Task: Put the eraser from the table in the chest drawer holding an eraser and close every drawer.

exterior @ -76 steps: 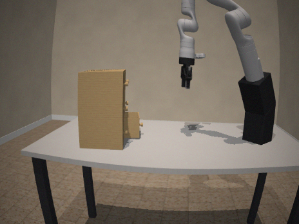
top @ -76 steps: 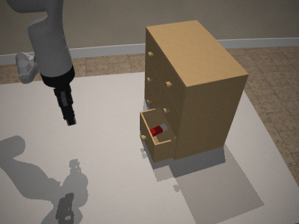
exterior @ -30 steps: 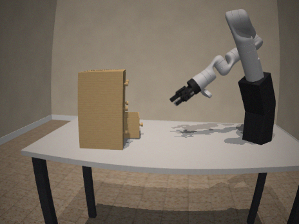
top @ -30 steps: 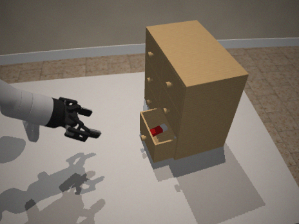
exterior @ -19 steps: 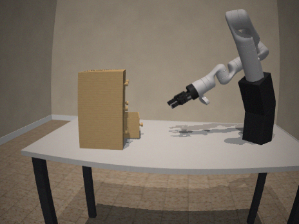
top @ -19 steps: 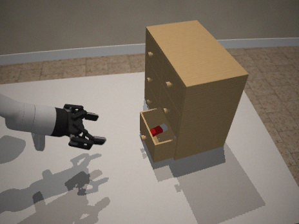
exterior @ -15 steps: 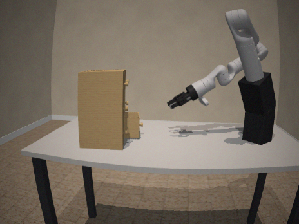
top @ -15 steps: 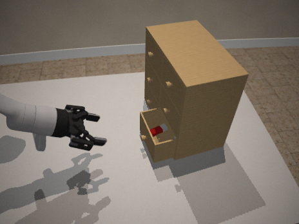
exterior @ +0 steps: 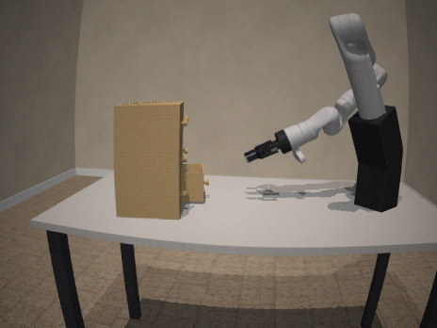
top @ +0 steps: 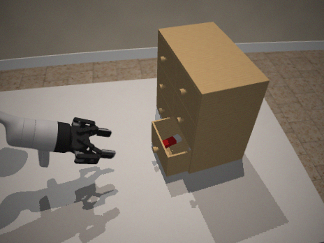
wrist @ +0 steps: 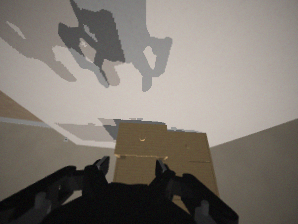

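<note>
Eraser (top: pixel 170 142): red block, lying inside the open drawer (top: pixel 176 163), centre of the top view. A pale, whitish piece lies against its upper right side; cannot tell what it is. No second eraser can be made out on the table (top: pixel 133 209) in any view.

Drawer: lowest one on the chest (top: pixel 223 105), pulled partway out toward the lower left of the frame, knob (top: pixel 156 149) on its front. Sits level, no droop visible. Other drawers are flush, their knobs in rows up the chest front. In the exterior view the drawer juts from the chest's right face, low, near the table surface.

Chest: upright, wood-coloured, standing on the table in the right half of the top view, left of centre in the exterior view.

Gripper (top: pixel 107 142): at mid-left of the top view, well apart from the drawer, fingers pointing toward the chest front. Hangs above the table with its shadow below it. Jaws parted, a clear gap between the tips, nothing between them. Wrist view shows both fingertips at the bottom of the frame with the chest ahead.

Arm (exterior: pixel 363 80): rises from a black pedestal (exterior: pixel 377 188) at the right of the exterior view.
</note>
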Tool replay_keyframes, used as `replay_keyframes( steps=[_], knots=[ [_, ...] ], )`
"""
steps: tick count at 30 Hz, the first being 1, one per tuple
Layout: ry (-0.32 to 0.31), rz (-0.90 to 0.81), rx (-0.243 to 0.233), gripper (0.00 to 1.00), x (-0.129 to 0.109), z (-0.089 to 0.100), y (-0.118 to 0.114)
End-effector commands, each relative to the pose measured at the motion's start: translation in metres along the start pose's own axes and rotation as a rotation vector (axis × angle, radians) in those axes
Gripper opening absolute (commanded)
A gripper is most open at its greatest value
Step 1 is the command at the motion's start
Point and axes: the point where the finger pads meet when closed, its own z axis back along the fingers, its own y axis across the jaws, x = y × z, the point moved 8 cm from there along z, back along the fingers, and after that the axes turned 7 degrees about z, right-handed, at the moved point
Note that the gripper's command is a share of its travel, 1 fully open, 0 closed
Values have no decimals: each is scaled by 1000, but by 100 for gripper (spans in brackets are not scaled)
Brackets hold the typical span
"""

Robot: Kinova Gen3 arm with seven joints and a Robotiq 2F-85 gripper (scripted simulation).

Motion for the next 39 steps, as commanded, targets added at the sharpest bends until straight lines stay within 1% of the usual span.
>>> replay_keyframes(
  steps=[1,16,22,24,28,39],
  knots=[
    [-96,36,52,0,-2,-2,2],
    [-96,36,52,0,-2,-2,2],
    [-96,36,52,0,-5,-10,3],
    [-96,36,52,0,-5,-10,3],
    [-96,36,52,0,-12,-24,5],
    [-96,36,52,0,-37,-74,10]
  ],
)
